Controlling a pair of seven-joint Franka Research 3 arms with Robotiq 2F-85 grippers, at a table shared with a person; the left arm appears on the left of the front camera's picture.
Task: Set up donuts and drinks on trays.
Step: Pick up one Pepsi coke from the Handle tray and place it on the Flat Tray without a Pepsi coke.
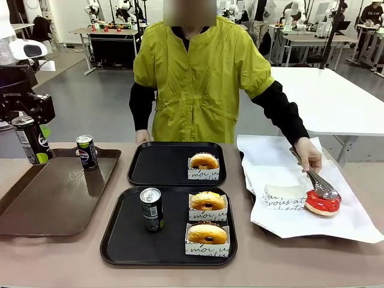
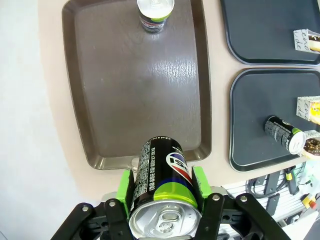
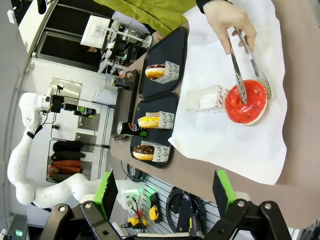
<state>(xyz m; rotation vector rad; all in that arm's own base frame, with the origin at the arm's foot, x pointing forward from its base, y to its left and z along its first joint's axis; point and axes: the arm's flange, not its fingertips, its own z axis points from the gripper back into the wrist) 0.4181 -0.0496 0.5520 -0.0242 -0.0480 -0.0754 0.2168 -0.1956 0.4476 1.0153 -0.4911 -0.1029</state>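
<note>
Left gripper (image 2: 162, 192) clamped on a can (image 2: 165, 175) at the left edge of the brown tray (image 1: 36, 204). Label is black with a green band and a round red-white-blue logo; the small print is unreadable. Second can (image 1: 87, 152) upright on the far side of the brown tray. Third can (image 1: 151, 209) upright on the near black tray (image 1: 120, 246), left of a yellow-iced and a chocolate-iced donut. Far black tray (image 1: 156, 165) has one donut (image 1: 204, 161); its sleeve script starts "moi u". Right gripper (image 3: 165, 195) jaws wide apart, holding nothing. On the right, the person's hand (image 1: 309, 155) holds tongs (image 1: 318, 183) on a red donut (image 1: 322, 204) on white paper (image 1: 354, 222), beside an empty sleeve (image 1: 285, 197).
</note>
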